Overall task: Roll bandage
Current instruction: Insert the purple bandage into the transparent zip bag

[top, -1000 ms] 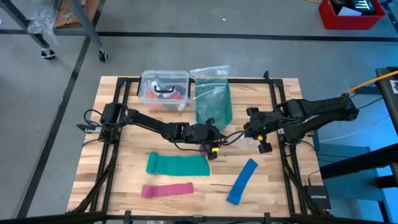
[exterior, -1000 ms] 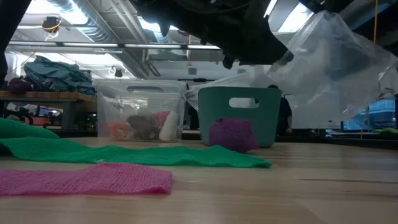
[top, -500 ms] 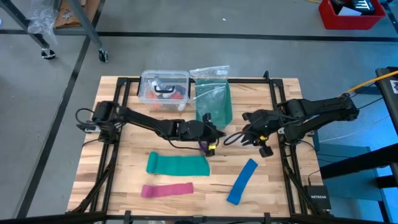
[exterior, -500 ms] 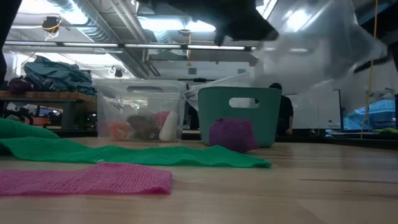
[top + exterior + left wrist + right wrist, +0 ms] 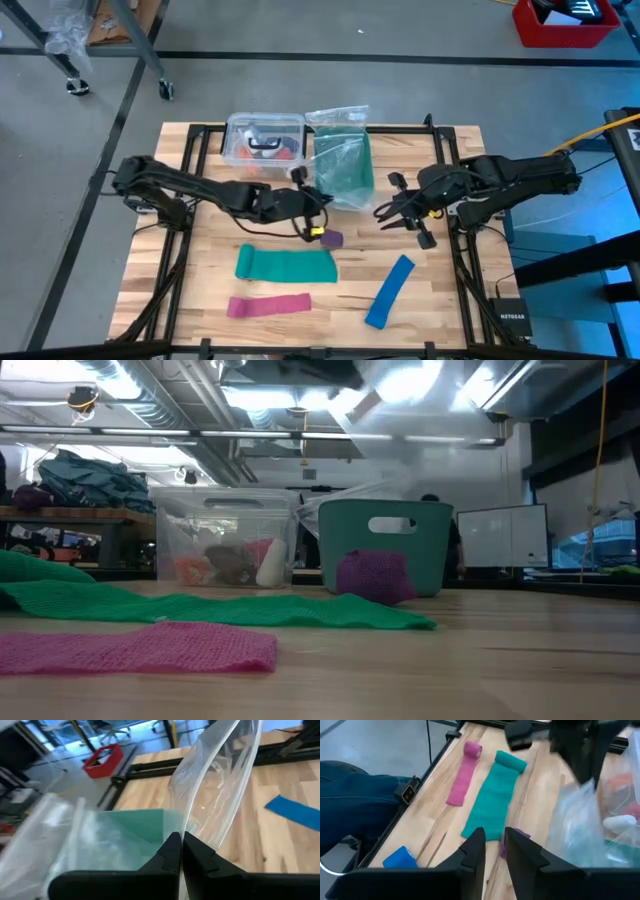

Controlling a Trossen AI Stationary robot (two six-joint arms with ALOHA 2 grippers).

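The purple bandage lay rolled near the table's middle, bare wood around it. The left gripper pinched a clear bag. The right gripper was slightly open, empty.

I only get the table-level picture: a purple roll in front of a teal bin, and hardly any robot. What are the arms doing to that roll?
Observer: Nothing. The left end effector is shut on a clear plastic bag next to the teal bin, not on the purple roll.
Operator: And the other arm?
Observer: The right end effector is open and empty, off to the right of the roll in the overhead view.
Operator: Is there anything on the table that I'm missing?
Observer: Yes, a blue strip lies flat to the right of the green strip.
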